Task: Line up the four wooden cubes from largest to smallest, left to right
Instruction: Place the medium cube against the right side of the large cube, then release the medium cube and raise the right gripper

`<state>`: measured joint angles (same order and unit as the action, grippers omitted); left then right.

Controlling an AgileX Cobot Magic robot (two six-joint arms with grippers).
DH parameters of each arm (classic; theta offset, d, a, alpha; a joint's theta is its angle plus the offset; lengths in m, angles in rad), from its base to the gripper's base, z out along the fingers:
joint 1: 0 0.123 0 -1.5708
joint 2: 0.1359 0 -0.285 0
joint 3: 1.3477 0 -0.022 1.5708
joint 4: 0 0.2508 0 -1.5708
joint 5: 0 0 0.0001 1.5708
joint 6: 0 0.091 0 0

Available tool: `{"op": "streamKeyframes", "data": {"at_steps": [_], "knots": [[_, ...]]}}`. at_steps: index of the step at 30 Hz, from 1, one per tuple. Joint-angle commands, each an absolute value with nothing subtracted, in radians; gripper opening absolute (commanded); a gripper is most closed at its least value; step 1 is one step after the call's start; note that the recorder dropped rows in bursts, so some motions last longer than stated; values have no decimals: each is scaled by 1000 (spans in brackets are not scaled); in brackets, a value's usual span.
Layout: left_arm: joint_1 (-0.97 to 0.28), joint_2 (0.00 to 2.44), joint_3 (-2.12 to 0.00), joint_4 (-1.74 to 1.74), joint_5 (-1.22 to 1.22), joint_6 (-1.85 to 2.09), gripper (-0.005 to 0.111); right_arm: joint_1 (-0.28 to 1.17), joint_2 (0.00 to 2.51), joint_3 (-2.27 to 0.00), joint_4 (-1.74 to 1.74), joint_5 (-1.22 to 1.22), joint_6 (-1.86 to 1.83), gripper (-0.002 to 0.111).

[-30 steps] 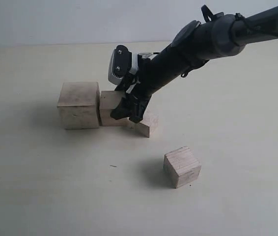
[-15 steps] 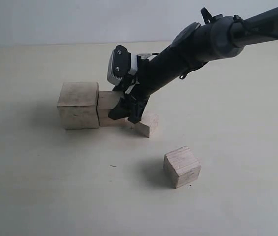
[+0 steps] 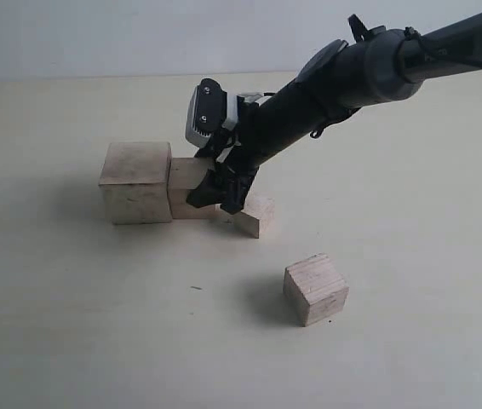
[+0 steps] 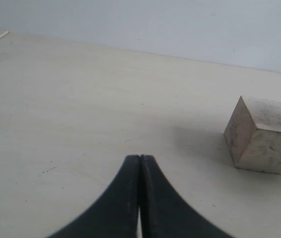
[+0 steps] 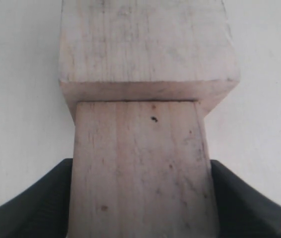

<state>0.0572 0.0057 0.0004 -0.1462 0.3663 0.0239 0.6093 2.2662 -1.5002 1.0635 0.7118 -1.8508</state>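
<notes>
Grey-blue wall backs a pale desk (image 3: 71, 341).

Exterior view: over the last second the right end effector (image 3: 217, 201) has edged slightly toward the largest cube (image 3: 136, 181). The second cube (image 3: 188, 183), which it straddles, now sits flush against that cube's right side. A small cube (image 3: 256, 215) lies just right of the end effector. A fourth cube (image 3: 316, 289) sits well apart in front, turned askew.

Left wrist view: the left end effector (image 4: 139, 198) hangs over bare desk with its tips pressed together, holding nothing. The largest cube is nearby.

Right wrist view: the fingers (image 5: 31, 203) hug both sides of the second cube, pinching it, and its far face butts against the largest cube.

The first two places look settled, so letting go seems due. The other two cubes are not yet in line.
</notes>
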Motion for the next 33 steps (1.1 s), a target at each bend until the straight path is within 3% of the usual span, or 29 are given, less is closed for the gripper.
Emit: {"op": "streamKeyframes", "data": {"at_steps": [1, 8, 12, 23, 33], "knots": [[60, 0, 0, -141, 359, 26, 0, 609, 2284, -1493, 1048, 720, -1863, 27], [60, 0, 0, -141, 359, 26, 0, 609, 2284, -1493, 1087, 718, -1863, 70], [60, 0, 0, -141, 359, 26, 0, 609, 2284, -1493, 1101, 704, -1861, 83], [60, 0, 0, -141, 359, 26, 0, 609, 2220, -1493, 1064, 704, -1846, 87], [60, 0, 0, -141, 359, 26, 0, 609, 2042, -1493, 809, 716, -1377, 86]]}}
